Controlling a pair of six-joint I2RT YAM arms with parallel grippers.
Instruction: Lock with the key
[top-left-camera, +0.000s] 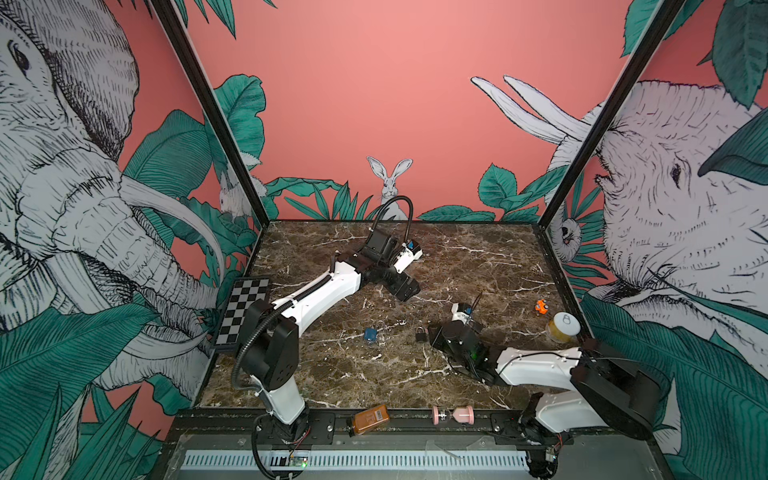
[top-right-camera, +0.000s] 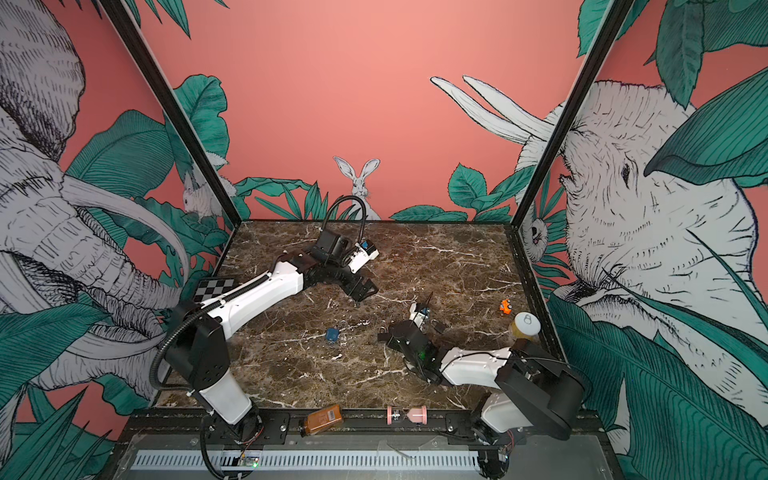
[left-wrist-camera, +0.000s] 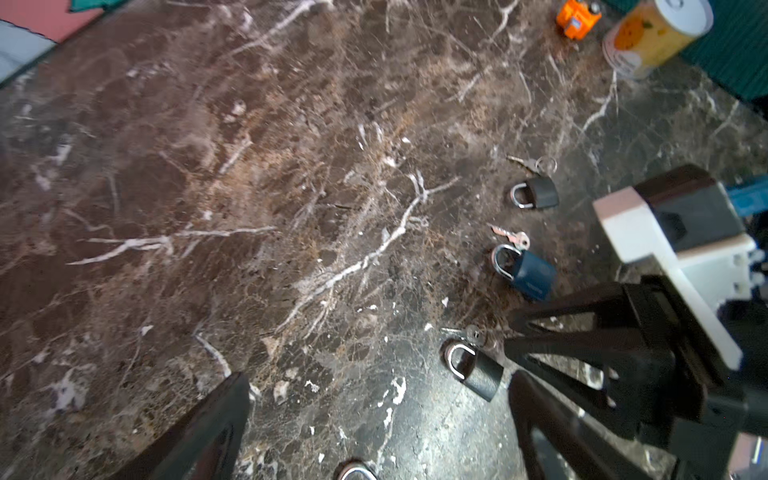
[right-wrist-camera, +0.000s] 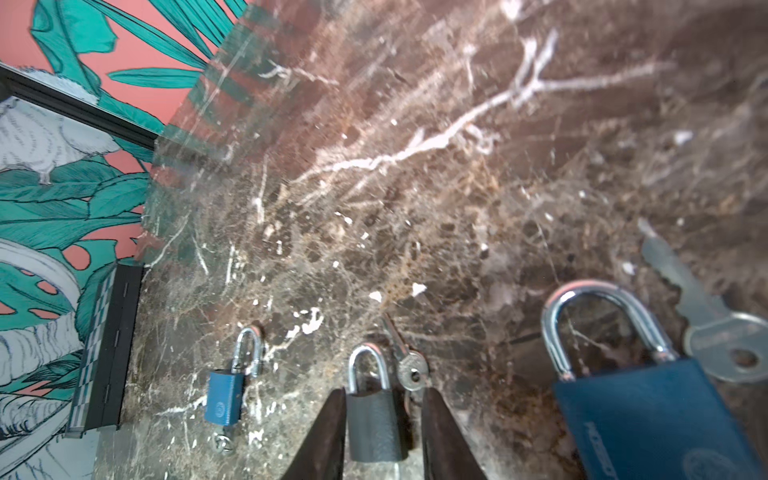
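A dark grey padlock (right-wrist-camera: 374, 424) lies flat on the marble table (top-left-camera: 478, 257), its shackle seated in the body. A small silver key (right-wrist-camera: 409, 368) lies beside the shackle. My right gripper (right-wrist-camera: 383, 390) straddles the padlock body, slightly open: one finger is at its side and a gap shows at the other. In both top views this padlock (top-left-camera: 421, 333) (top-right-camera: 384, 334) sits at the right gripper's (top-left-camera: 432, 333) tips. My left gripper (left-wrist-camera: 379, 378) hovers wide open and empty at the back middle (top-left-camera: 405, 289), well away from the padlock (left-wrist-camera: 476, 372).
A blue padlock (top-left-camera: 370, 334) lies to the left. Another blue padlock (right-wrist-camera: 648, 419) with a key (right-wrist-camera: 706, 324) lies right of my right gripper, and a black one (left-wrist-camera: 538, 193) beyond it. Orange toy (top-left-camera: 540, 307), can (top-left-camera: 563, 328), checkerboard (top-left-camera: 243, 309).
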